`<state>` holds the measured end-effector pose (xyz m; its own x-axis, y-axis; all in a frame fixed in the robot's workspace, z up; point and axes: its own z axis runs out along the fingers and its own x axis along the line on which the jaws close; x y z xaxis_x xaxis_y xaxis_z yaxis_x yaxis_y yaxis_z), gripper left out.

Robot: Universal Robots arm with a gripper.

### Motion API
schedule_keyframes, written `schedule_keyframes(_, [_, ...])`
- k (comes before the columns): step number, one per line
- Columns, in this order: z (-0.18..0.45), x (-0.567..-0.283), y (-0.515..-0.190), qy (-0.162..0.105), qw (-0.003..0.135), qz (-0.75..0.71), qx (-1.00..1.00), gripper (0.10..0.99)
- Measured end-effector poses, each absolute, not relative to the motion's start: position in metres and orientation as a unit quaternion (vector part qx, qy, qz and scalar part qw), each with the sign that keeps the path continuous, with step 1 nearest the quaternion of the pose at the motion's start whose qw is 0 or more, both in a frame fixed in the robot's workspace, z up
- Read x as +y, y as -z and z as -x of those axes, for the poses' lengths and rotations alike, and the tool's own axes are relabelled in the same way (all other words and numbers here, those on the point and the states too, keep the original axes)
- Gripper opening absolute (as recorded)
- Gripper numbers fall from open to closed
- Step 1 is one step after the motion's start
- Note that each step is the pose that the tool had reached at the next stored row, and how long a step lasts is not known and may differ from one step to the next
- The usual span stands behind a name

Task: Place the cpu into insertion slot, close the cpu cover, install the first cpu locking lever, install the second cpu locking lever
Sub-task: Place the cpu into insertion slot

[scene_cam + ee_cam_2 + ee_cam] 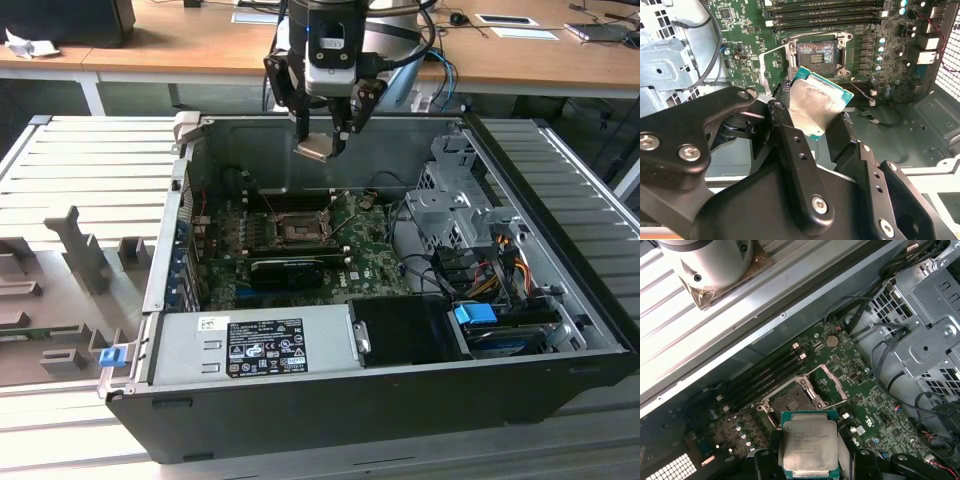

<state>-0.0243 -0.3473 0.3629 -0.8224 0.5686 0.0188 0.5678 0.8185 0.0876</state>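
My gripper (322,143) hangs above the open computer case, shut on the cpu (314,150), a small flat square chip with a silvery top and a green edge. In both wrist views the cpu (815,105) (808,442) sits tilted between the two black fingers (790,142), well above the board. The insertion slot (298,228) (816,52) (790,400) lies below on the green board, its dark centre bare. The cpu cover (833,385) (771,65), a thin metal frame, stands swung open beside the slot.
Long black memory slots (825,12) run beside the socket. A black card (285,270) crosses the board. A metal drive cage (455,205) with cables (490,265) fills the exterior view's right. A power supply (255,345) sits at the near side. The case walls (165,240) enclose all.
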Motion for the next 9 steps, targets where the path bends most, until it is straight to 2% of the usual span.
schedule_keyframes(9, [0.0243,-0.3473,-0.3600,-0.045,0.004,-0.300,0.953,0.529])
